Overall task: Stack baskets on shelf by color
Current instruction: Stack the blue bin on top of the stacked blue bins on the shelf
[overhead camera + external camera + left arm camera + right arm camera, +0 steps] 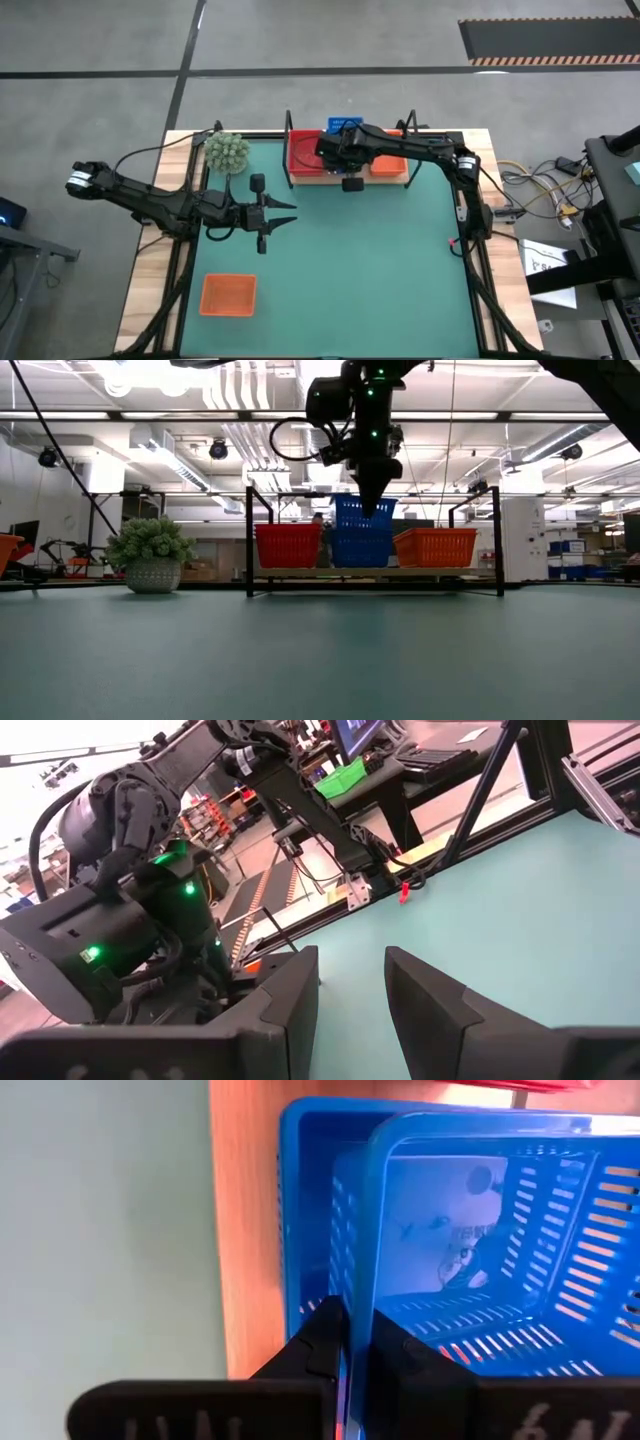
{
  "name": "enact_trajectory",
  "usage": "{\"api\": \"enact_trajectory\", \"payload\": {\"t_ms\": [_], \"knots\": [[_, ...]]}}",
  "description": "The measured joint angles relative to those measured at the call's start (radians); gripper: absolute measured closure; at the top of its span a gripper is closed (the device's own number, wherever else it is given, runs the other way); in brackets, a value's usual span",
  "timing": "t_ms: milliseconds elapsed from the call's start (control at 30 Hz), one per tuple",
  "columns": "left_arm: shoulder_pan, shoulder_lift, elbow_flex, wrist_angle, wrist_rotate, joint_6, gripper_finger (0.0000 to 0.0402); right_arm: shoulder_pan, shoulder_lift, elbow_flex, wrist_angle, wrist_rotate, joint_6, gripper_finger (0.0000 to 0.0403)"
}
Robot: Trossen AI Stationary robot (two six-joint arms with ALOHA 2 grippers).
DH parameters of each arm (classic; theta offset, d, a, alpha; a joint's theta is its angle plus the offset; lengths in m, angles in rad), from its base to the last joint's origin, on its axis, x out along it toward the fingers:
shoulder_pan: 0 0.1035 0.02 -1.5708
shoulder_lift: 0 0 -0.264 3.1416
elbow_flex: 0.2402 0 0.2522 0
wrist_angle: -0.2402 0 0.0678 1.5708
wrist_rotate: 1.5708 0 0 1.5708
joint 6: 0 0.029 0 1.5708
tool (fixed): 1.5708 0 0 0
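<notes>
The wooden shelf stands at the mat's far edge with a red basket on its left, a blue basket in the middle and an orange basket on its right. My right gripper is above the middle of the shelf, shut on a second blue basket that stands higher than its neighbours. A single orange basket lies flat on the mat near the left front corner. My left gripper hovers open over the mat's left half, holding nothing. My right gripper pinches one side wall of the upper blue basket at its rim, one finger inside the basket and one outside. The fingers come from above, pointing down. The basket's lower part sits inside the blue basket on the shelf, shifted a little to one side.
A potted green plant stands at the mat's far left corner, beside the shelf's black end frame. The green mat lies open between the shelf and the near edge. Cables and equipment sit off the table's right side.
</notes>
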Motion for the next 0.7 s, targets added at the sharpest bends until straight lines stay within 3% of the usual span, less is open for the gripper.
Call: {"api": "enact_trajectory", "payload": {"t_ms": [167,533,700], "knots": [[0.0,0.0,0.0,0.0,0.0,0.001,0.03,0.0,0.0,0.0,0.01,-0.017,-0.007,0.0387],[0.0,0.0,0.0,0.0,0.0,0.001,0.03,-0.002,0.0,0.037,-0.008,-0.033,0.011,0.0293],[0.0,0.0,0.0,0.0,0.0,0.001,0.03,-0.007,-0.002,0.108,-0.026,-0.036,0.001,0.0281]]}}
